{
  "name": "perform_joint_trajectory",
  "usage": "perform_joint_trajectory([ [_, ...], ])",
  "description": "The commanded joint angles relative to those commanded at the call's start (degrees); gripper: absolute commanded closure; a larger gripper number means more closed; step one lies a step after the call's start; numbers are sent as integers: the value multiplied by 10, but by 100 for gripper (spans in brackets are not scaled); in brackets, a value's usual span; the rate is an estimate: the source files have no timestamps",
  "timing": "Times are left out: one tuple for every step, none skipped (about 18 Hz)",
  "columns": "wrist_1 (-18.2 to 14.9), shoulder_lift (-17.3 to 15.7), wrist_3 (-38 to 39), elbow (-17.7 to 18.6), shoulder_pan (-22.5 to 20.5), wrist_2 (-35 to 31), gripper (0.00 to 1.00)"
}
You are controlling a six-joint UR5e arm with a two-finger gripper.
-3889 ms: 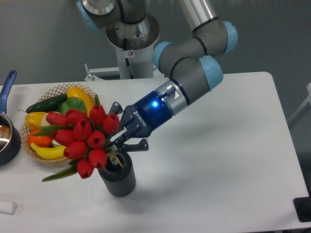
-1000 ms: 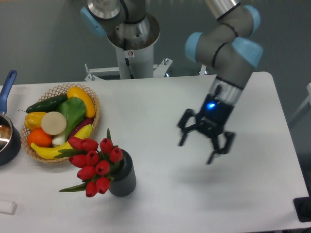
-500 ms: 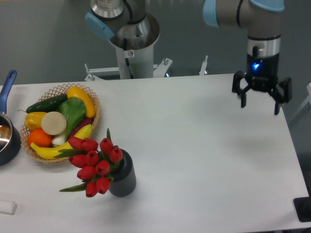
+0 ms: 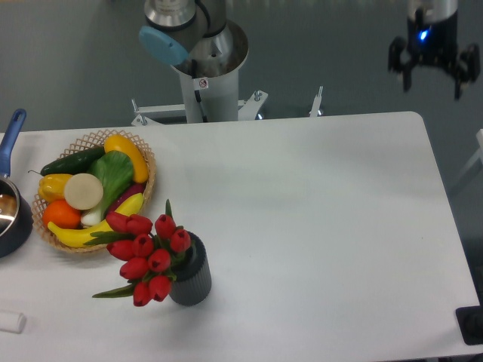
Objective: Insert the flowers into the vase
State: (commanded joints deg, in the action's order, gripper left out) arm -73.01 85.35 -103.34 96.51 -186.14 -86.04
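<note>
An empty gripper [image 4: 432, 73] with its fingers spread hangs high past the table's far right corner, well apart from the red flowers [image 4: 147, 255], which sit far down-left in the dark vase [image 4: 193, 275], leaning left.

The pincer [image 4: 433, 79] is seen high at the upper right, raised well above the far right corner of the tabletop [image 4: 317, 219]. It is pointed down at a tilt, with its dark fingers [image 4: 402, 72] spread wide apart and nothing held between them. A blue light is lit on the wrist [image 4: 432, 26]. The arm's base column [image 4: 202, 83] is mounted behind the far edge.
</note>
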Motion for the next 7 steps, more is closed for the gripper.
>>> perform_joint_trajectory([
  [-19, -8, -18, 0, -14, 0, 0],
  [-33, -14, -34, -3, -32, 1, 0],
  [-53, -19, -45, -4, -48, 1, 0],
  [-72, -31, -50, -6, -62, 1, 0],
  [-88, -36, -55, -11, -75, 1, 0],
  [-103, -36, -62, -17, -86, 1, 0],
  [-120, -37, -65, -23, -95, 1, 0],
])
